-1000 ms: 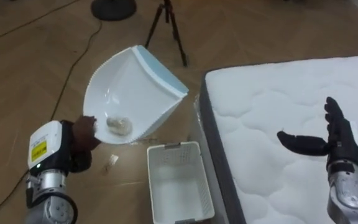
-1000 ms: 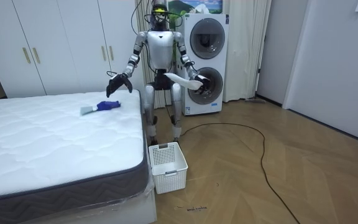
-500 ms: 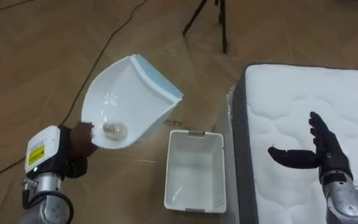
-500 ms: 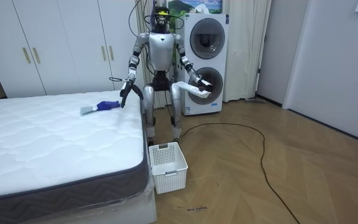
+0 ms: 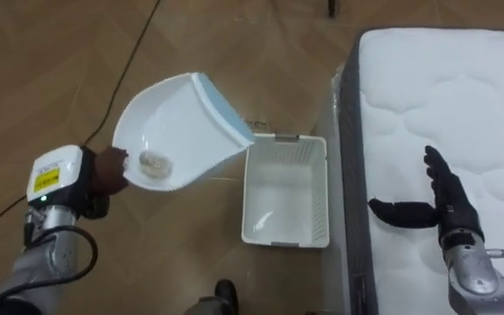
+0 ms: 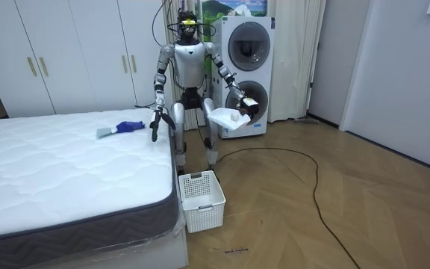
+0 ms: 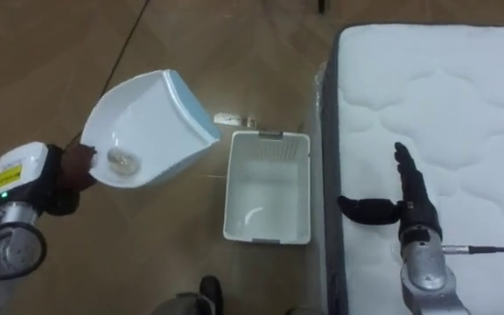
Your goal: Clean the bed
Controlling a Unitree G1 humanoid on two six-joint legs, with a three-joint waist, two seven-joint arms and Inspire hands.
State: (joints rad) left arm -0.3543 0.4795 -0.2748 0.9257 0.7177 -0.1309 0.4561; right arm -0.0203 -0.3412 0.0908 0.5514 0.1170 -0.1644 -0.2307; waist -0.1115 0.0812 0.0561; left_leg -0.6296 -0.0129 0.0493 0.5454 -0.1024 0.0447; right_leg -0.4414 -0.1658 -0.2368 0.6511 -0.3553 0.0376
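Note:
My left hand (image 5: 105,171) is shut on the handle of a white dustpan (image 5: 182,127) with a blue lip. I hold it above the floor, tilted, its lip over the far left corner of a white basket (image 5: 325,192). A small crumpled scrap (image 5: 154,161) lies deep in the pan, near the handle. The basket stands on the floor against the side of the mattress (image 5: 462,96). My right hand (image 5: 437,203) hovers open over the mattress edge. In the room view a blue brush (image 6: 122,128) lies on the bed, and I stand upright at the bed's far corner.
A small scrap (image 7: 233,118) lies on the wood floor just beyond the basket. A dark cable (image 6: 304,168) loops over the floor. Stacked washing machines (image 6: 245,67) and white wardrobes (image 6: 73,52) stand behind me.
The camera has swung toward the basket and bed edge. The dustpan has come lower and closer to the basket. In the room view my right arm has dropped from over the bed to my side.

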